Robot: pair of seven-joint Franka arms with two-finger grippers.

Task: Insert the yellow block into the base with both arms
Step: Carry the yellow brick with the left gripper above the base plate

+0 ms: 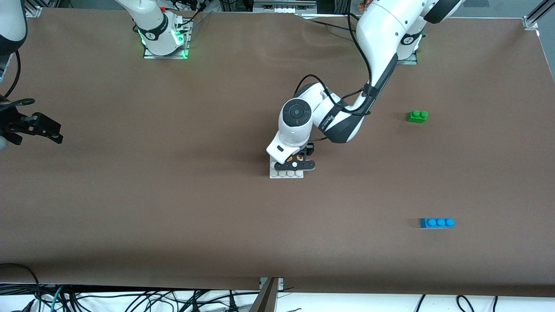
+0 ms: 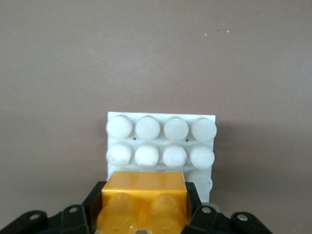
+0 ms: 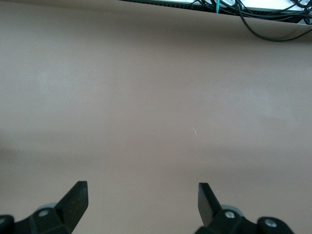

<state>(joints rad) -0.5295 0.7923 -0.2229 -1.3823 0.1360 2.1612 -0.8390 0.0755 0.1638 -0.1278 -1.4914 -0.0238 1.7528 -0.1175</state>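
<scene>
The left claw (image 1: 295,161) is down over the base (image 1: 286,173), which lies near the middle of the brown surface (image 1: 173,216). Its fingers (image 2: 95,200) are clamped on the yellow block (image 2: 143,201). In the left wrist view the block is held in the air above the base, over the stud rows nearest the claw, with two full rows of white studs and part of a third showing past it; it is not yet pressed home. Its two studs face up toward the wrist camera.

The right claw (image 1: 32,125) waits in the air over the right arm's end of the surface, its fingers (image 3: 75,197) spread apart with nothing between them and only bare brown surface below.

A green brick (image 1: 417,116) lies toward the left arm's end of the surface, well apart from the base. A blue brick (image 1: 437,222) lies nearer the front camera than the green one, also toward that end.

A round mark shows on the right arm's base (image 1: 149,34), but no lettering can be read anywhere.
</scene>
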